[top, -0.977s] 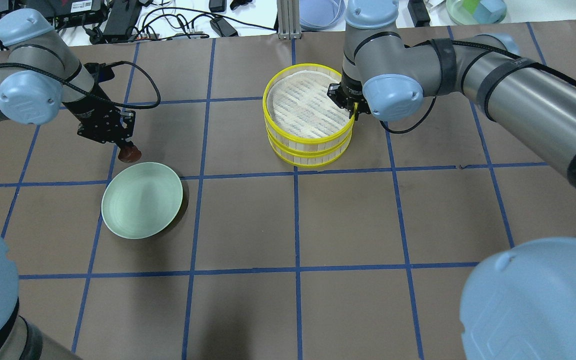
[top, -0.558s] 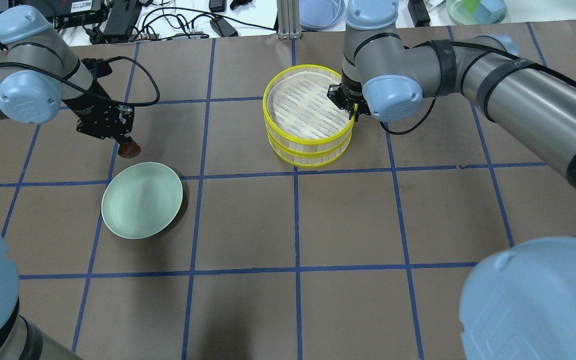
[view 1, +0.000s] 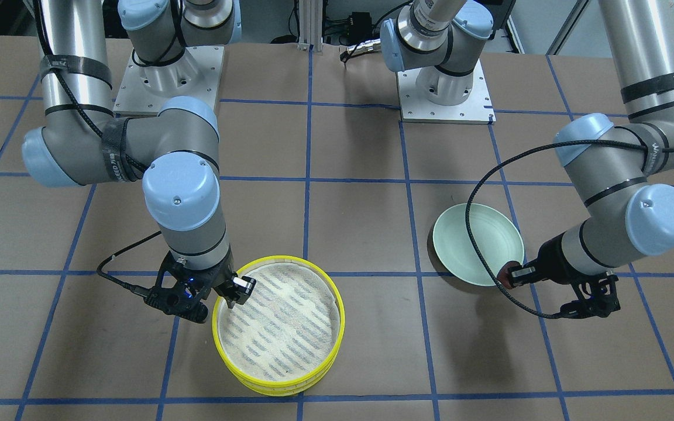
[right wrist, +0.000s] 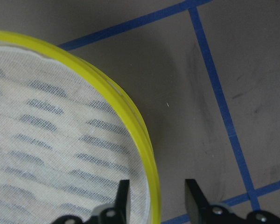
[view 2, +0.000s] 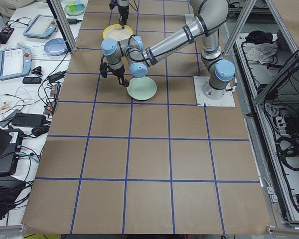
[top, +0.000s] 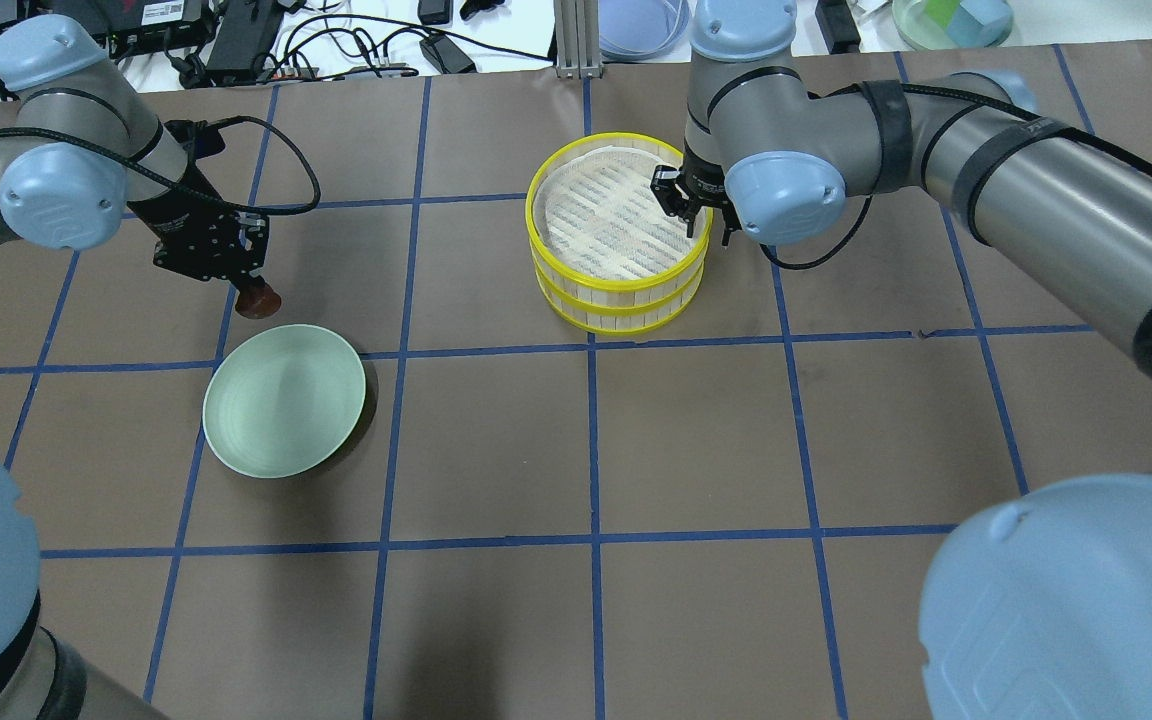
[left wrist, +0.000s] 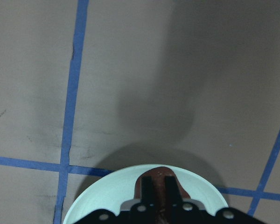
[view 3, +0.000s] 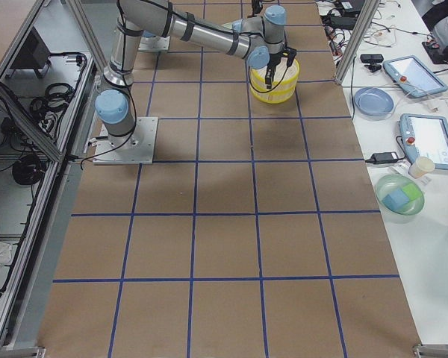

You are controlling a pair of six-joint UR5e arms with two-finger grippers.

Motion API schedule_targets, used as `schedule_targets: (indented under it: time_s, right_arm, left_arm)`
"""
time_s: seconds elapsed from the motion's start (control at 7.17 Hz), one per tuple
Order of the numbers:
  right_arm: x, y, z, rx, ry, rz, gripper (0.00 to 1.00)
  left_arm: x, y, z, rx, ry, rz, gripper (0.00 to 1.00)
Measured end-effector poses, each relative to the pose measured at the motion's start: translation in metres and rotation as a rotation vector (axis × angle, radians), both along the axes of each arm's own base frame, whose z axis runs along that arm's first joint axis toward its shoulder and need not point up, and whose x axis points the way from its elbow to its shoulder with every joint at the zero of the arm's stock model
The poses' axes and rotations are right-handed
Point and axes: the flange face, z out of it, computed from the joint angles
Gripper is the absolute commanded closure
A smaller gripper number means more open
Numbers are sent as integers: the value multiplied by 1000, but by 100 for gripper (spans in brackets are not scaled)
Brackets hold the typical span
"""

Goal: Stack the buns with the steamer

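Reddish-brown bun (top: 261,302) clamped between fingers of our left gripper (top: 252,290), beside the plate (top: 284,420). Our right gripper (right wrist: 156,189) holds fingers apart astride the steamer (right wrist: 130,109) rim; arm-strap lettering (view 1: 118,165) blurs.

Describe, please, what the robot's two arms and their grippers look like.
The left arm and right arm are silver-grey tubes with pale blue round joint caps and black straps bearing white lettering. A black cable loops to each wrist. The left gripper and right gripper are black, with two flat dark fingers.
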Motion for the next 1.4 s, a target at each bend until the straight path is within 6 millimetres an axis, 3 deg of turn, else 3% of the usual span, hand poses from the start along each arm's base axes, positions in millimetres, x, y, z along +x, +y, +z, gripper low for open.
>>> schedule_targets:
  time_s: [0.28, 0.42, 0.56, 0.84, 0.98, 1.12, 1.4]
  right_arm:
    - [-3, 2, 19, -22, -3, 17, 23]
    - [-8, 9, 42, -33, 0, 54, 21]
    - [-10, 25, 74, -29, -15, 86, 19]
    - [-12, 71, 135, 24, -72, 128, 2]
    - [-15, 94, 161, 44, -79, 157, 1]
    - [-18, 115, 183, 59, -78, 192, 1]
    - [-24, 148, 208, 106, -74, 240, 1]
  left_arm:
    - [-8, -4, 12, -33, -8, 147, 100]
    - [-23, -8, 23, -72, 7, 212, 100]
    - [-47, -13, 35, -119, 31, 265, 100]
    - [-109, -21, 56, -208, 60, 351, 100]
    - [-137, -22, 63, -236, 88, 424, 100]
    - [-160, -23, 67, -260, 145, 506, 100]
    - [-196, -27, 72, -269, 293, 649, 100]
